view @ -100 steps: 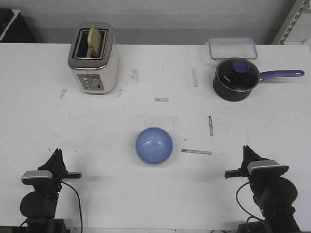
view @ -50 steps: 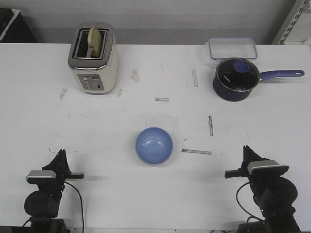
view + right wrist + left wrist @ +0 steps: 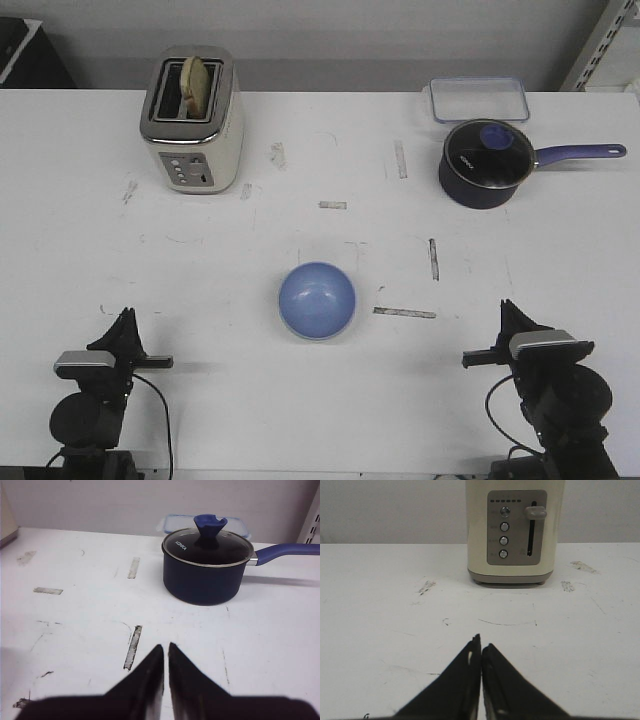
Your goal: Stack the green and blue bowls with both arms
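The periwinkle blue bowl [image 3: 317, 299] sits upright in the middle of the white table [image 3: 200, 260]. No separate mint green bowl shows; only a thin pale edge runs under the blue bowl's near rim. My left gripper [image 3: 125, 318] is shut and empty at the near left, well left of the bowl. In the left wrist view its closed tips [image 3: 481, 643] point at the toaster [image 3: 515, 530]. My right gripper [image 3: 506, 310] is shut and empty at the near right. In the right wrist view its tips [image 3: 166, 647] point toward the saucepan [image 3: 205, 567]. Neither wrist view shows a bowl.
A cream toaster [image 3: 192, 120] with bread in it stands at the far left. A dark navy lidded saucepan [image 3: 485, 163], handle pointing right, stands at the far right with a clear plastic container [image 3: 478, 98] behind it. Tape strips [image 3: 404, 313] and scuffs mark the table.
The left arm shifted slightly right and lower a second ago, then stayed still. The right arm and the bowl have not moved.
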Action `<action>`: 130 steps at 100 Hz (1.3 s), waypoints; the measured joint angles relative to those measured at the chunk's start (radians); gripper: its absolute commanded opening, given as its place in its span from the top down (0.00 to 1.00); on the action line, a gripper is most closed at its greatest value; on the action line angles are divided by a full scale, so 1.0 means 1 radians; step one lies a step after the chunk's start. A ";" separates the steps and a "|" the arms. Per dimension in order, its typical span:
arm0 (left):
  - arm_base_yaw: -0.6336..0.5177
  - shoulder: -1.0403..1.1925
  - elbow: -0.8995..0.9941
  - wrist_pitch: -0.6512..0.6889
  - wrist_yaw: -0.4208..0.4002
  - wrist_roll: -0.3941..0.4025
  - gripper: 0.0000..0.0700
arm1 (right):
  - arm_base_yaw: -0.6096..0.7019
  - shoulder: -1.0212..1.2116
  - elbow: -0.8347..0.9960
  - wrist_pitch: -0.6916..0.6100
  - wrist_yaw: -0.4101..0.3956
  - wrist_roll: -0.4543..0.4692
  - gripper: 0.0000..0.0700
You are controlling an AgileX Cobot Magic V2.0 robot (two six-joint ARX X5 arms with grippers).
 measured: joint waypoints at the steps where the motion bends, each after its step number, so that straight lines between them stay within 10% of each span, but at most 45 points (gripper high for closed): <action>1: 0.000 0.000 0.000 0.000 0.000 0.000 1.00 | 0.000 0.000 0.000 0.000 0.000 0.000 0.99; 80: 0.000 0.000 0.000 0.001 0.000 0.000 1.00 | -0.112 -0.349 -0.481 0.343 -0.001 -0.023 0.99; 130: 0.000 0.000 0.000 -0.002 0.001 0.000 1.00 | -0.124 -0.351 -0.492 0.341 -0.001 0.004 0.99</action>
